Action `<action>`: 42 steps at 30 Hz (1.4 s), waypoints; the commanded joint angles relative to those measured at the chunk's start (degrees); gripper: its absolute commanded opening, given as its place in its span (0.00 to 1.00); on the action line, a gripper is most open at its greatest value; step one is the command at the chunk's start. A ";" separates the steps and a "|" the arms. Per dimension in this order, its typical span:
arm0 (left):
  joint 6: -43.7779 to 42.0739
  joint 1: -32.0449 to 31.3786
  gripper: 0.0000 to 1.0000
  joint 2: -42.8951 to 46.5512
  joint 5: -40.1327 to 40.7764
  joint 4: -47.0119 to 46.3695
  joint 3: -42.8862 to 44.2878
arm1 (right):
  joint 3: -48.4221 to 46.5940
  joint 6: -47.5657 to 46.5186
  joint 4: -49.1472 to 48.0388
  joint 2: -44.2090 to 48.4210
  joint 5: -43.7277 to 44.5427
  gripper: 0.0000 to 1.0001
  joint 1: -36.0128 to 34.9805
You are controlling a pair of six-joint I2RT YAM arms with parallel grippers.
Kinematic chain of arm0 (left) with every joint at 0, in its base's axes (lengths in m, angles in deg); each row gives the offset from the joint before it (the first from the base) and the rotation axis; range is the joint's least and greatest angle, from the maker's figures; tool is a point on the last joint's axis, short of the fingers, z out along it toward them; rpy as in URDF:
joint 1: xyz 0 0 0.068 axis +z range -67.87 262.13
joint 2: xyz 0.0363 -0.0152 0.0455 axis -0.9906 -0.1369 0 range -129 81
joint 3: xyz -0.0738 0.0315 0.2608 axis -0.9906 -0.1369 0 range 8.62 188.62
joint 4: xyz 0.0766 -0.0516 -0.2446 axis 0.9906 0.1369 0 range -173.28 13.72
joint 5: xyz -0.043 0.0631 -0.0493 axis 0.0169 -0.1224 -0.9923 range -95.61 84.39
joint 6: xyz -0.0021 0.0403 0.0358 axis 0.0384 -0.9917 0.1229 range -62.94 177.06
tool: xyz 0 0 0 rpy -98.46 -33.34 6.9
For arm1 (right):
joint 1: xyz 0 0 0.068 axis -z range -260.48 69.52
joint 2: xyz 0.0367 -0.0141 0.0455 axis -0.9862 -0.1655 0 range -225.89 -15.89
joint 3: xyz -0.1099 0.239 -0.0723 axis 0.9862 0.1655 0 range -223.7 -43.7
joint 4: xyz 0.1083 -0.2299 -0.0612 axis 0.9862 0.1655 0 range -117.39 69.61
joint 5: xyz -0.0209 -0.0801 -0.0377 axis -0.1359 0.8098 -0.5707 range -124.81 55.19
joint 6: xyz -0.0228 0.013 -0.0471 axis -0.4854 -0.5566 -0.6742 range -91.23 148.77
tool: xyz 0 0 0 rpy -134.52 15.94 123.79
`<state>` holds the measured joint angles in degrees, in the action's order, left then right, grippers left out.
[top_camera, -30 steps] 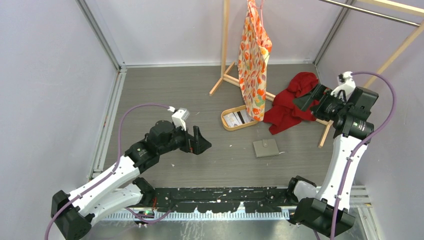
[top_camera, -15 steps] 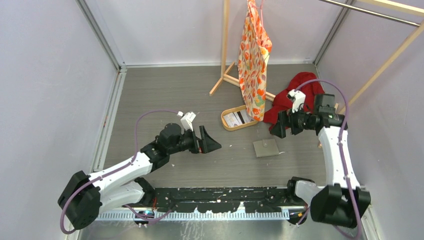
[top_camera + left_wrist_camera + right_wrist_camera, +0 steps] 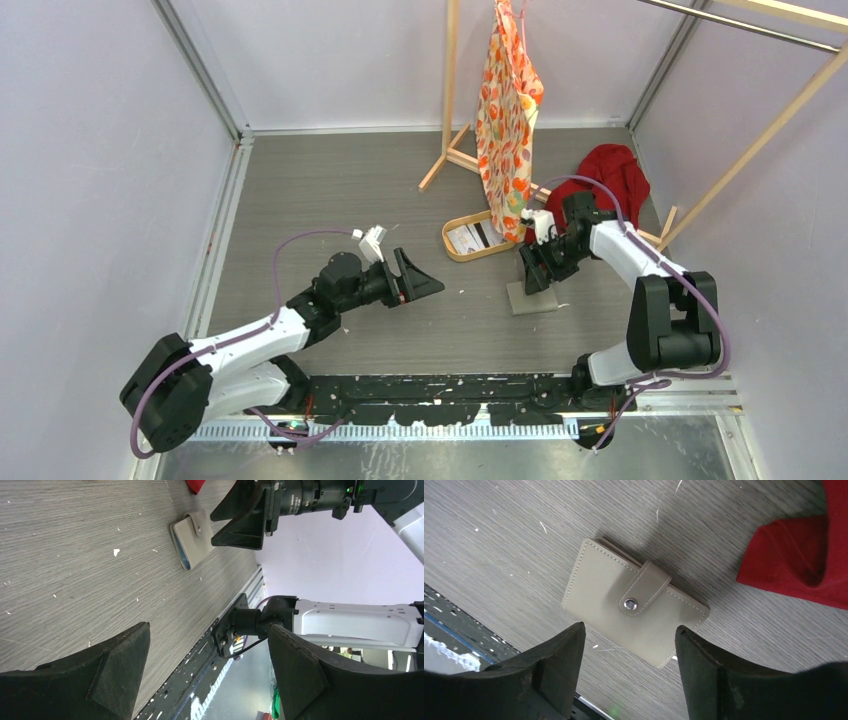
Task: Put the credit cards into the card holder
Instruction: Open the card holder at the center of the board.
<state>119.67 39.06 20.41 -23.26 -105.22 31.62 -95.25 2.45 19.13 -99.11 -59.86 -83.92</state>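
Note:
The card holder [image 3: 532, 299] lies shut and flat on the grey table, a snap tab across its olive-grey cover [image 3: 634, 602]. My right gripper [image 3: 531, 275] hovers just above it, open, with its fingertips [image 3: 559, 655] on either side of the holder's near edge and nothing held. The credit cards [image 3: 472, 237], white ones and a black one, lie in the oval wooden tray [image 3: 450, 246]. To the left of the holder, my left gripper [image 3: 422, 286] stands open and empty, pointing toward it. The left wrist view shows the holder [image 3: 192, 540] with the right gripper [image 3: 240, 517] over it.
A red cloth [image 3: 600, 185] lies bunched at the back right, close to the holder [image 3: 804, 555]. An orange patterned garment [image 3: 508, 120] hangs from a wooden rack [image 3: 450, 100] behind the tray. The rack's feet cross the table beside it. The black base rail [image 3: 450, 390] runs along the near edge.
My right arm has swung down from the back right, over the red cloth, to above the card holder. The left gripper slid a little to the right. Both grippers' jaws narrowed slightly.

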 commanded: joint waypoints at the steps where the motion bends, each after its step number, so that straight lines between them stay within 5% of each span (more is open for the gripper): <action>1: 2.67 -0.30 0.87 -0.05 0.68 -4.78 -0.76 | -1.29 0.17 -2.29 1.07 4.66 0.66 -3.54; 10: 3.97 -1.43 0.83 -2.07 2.54 -7.06 -1.41 | -0.17 1.81 -6.51 -1.06 15.12 0.40 -12.55; 20: 4.07 -4.39 0.82 -5.50 4.78 -9.94 -1.29 | 0.09 1.84 -4.94 -4.90 19.34 0.39 -15.49; 27: 4.92 -5.01 0.82 -16.93 3.10 -18.84 1.95 | 0.72 1.70 -3.46 -5.84 19.97 0.38 -16.67; 37: 10.70 -9.90 0.71 -35.31 0.99 -31.06 7.43 | 0.23 1.70 -2.78 -2.96 20.24 0.06 -17.81; 42: 11.08 -12.74 0.66 -39.95 4.23 -30.10 10.62 | -1.07 1.63 -0.20 1.38 10.88 0.01 -17.02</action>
<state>130.21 28.39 -17.25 -21.66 -130.94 38.83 -95.22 3.89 15.90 -101.66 -40.35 -101.36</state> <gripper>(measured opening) 0.682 0.029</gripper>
